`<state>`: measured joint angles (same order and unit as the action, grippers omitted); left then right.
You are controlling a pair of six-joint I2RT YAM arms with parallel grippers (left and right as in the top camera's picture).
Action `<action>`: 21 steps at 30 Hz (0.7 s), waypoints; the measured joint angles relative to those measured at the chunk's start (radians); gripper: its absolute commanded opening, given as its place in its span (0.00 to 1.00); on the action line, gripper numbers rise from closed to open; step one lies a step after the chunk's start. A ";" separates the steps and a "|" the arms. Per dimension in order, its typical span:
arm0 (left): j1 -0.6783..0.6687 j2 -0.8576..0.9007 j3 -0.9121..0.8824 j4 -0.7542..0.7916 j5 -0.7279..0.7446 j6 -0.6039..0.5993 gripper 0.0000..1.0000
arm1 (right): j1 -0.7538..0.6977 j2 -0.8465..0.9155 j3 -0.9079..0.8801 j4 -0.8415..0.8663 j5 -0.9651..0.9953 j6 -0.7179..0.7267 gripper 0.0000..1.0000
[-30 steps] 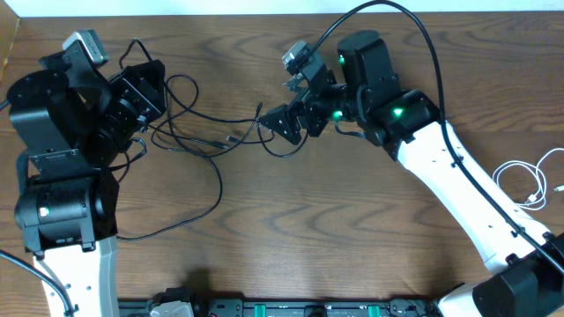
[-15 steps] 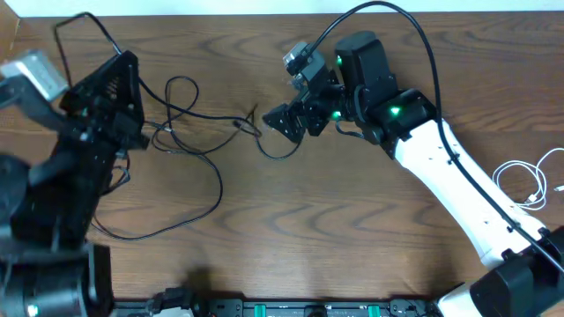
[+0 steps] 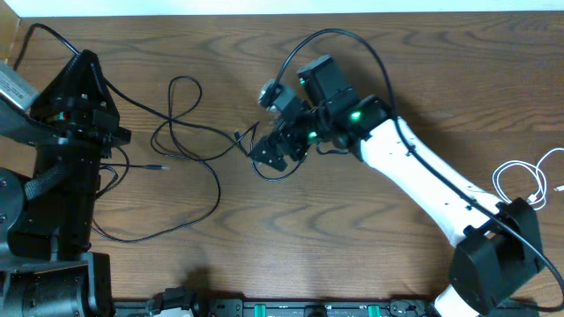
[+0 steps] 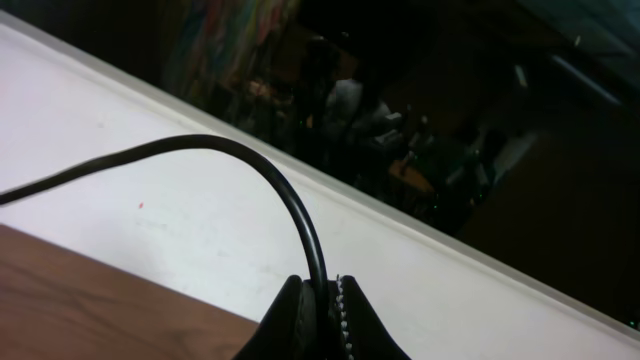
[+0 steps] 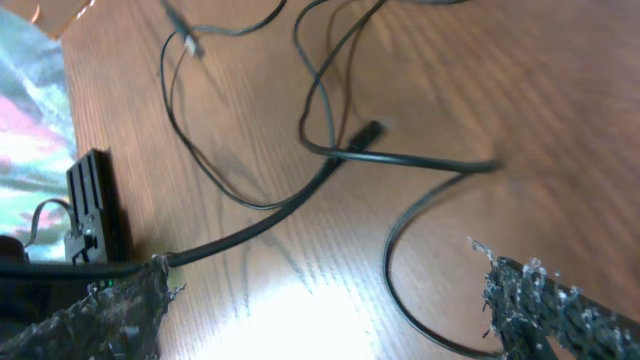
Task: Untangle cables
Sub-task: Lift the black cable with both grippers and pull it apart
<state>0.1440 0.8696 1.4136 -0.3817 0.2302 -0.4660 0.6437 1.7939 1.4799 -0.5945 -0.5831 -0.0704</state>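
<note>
The brown desk (image 3: 352, 255) carried everything, with the left arm (image 3: 62, 167) reared up at its left edge and the right arm (image 3: 423, 189) stretched in from the right. Between them the black cables (image 3: 218, 185) sprawled in crossing loops over the desk's left half, while a white cable (image 3: 539, 180) lay well apart at the far right edge. The left jaws were pressed together on one black strand, lifted off the wood. The right jaws stood spread and empty, low over a small loop and a plug (image 5: 368, 133). To my eye the pulling-apart was under way: next the right jaws would need to pinch one crossing strand and draw it away.
</note>
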 measured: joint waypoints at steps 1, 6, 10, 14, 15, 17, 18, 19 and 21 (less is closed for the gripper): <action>0.000 0.000 0.000 -0.006 -0.002 0.000 0.08 | 0.010 0.008 0.000 0.002 0.013 0.012 0.99; 0.000 -0.001 0.000 -0.048 -0.011 0.000 0.07 | 0.040 0.102 0.000 0.025 0.095 0.135 0.99; 0.000 -0.001 0.000 -0.111 -0.049 0.000 0.08 | 0.040 0.164 0.000 0.122 0.126 0.213 0.99; 0.000 0.006 0.002 -0.256 -0.062 0.000 0.07 | 0.039 0.179 0.000 0.205 0.213 0.388 0.99; 0.000 0.010 0.002 -0.281 -0.069 0.000 0.07 | 0.039 0.180 0.000 0.217 0.223 0.410 0.98; 0.000 0.044 0.004 -0.384 -0.110 -0.001 0.07 | 0.039 0.181 0.000 0.266 0.256 0.457 0.99; 0.000 0.055 0.004 -0.413 -0.120 -0.005 0.08 | 0.039 0.182 0.002 0.275 0.261 0.458 0.99; 0.000 0.076 0.004 -0.446 -0.134 -0.008 0.07 | 0.038 0.182 0.007 0.275 0.264 0.456 0.99; 0.000 0.132 0.004 -0.519 -0.151 -0.013 0.08 | 0.038 0.186 0.041 0.285 0.267 0.426 0.99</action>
<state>0.1440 1.0019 1.4178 -0.9005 0.0788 -0.4789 0.6819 1.9797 1.5211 -0.3099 -0.3164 0.3557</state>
